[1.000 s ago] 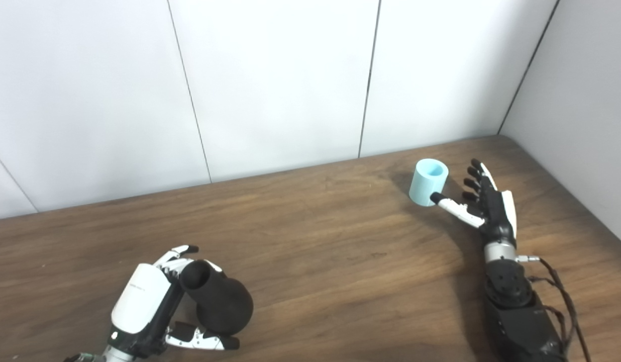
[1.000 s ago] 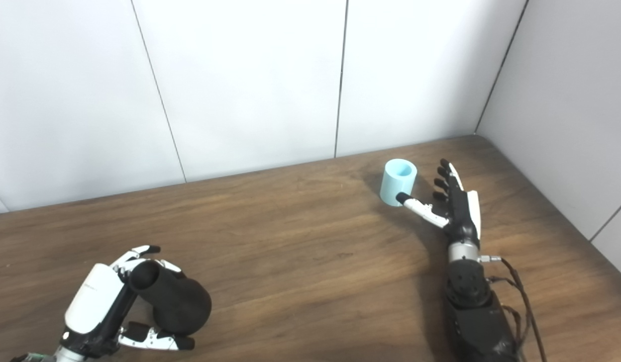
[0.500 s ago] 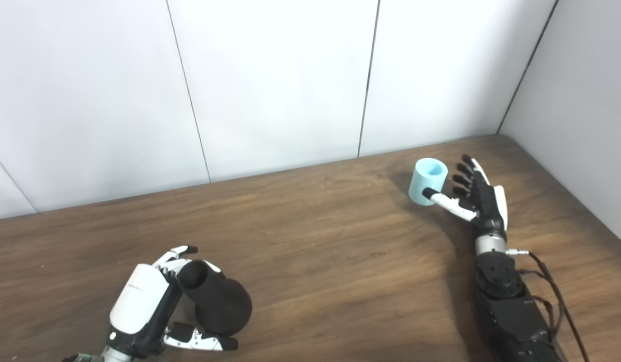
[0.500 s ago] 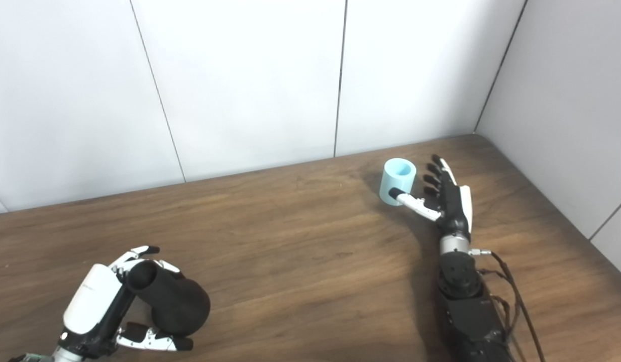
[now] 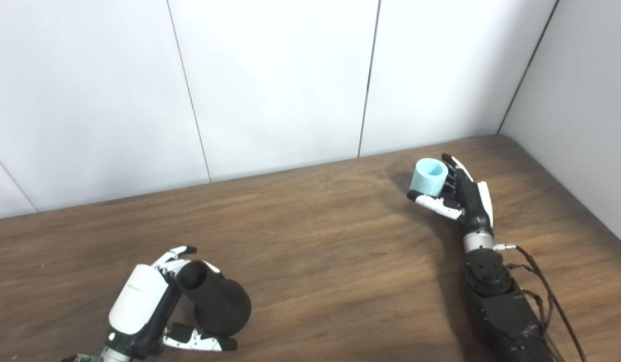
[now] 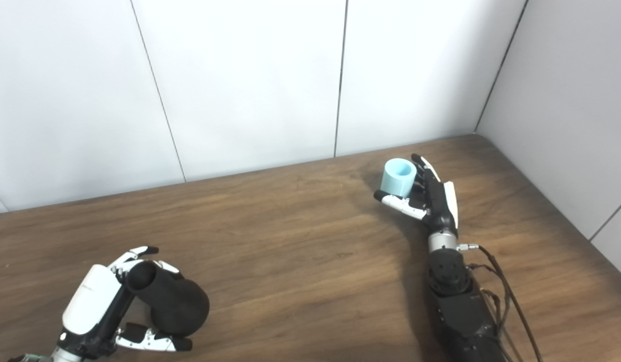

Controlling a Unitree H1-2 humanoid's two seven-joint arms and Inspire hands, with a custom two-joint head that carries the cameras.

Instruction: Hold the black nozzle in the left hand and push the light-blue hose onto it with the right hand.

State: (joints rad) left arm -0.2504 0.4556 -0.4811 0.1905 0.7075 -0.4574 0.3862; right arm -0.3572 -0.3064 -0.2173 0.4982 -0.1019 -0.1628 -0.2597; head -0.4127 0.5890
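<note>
- Table (image 5: pixel 310 251): we record a dark wood-grain top, running back to white wall panels (image 5: pixel 270 80) and a grey side wall at the right.
- Cables (image 5: pixel 546 296): dark wires trail along our right forearm, beside the wrist; nothing stands between the two hands on the table.
- Nozzle (image 5: pixel 217 304): black, with a bulbous body and a narrower open neck pointing up and to the left; it sits at the near left of the table, inside our left hand.
- Left hand (image 5: pixel 154 306): we have it wrapped round the nozzle, fingers curled over the neck on the far side, thumb lying under the rounded body on the near side. The white back of the hand bears small grey lettering, too small for us to read.
- Hose (image 5: pixel 429 176): a short light-blue tube piece, upright, open end up, at the far right of the table, well apart from the nozzle.
- Right hand (image 5: pixel 458 193): we have it spread fairly wide and cupped about the hose, fingers lying against its right side, thumb reaching across in front of its base. Whether the hose is gripped or merely touched, we cannot tell.
</note>
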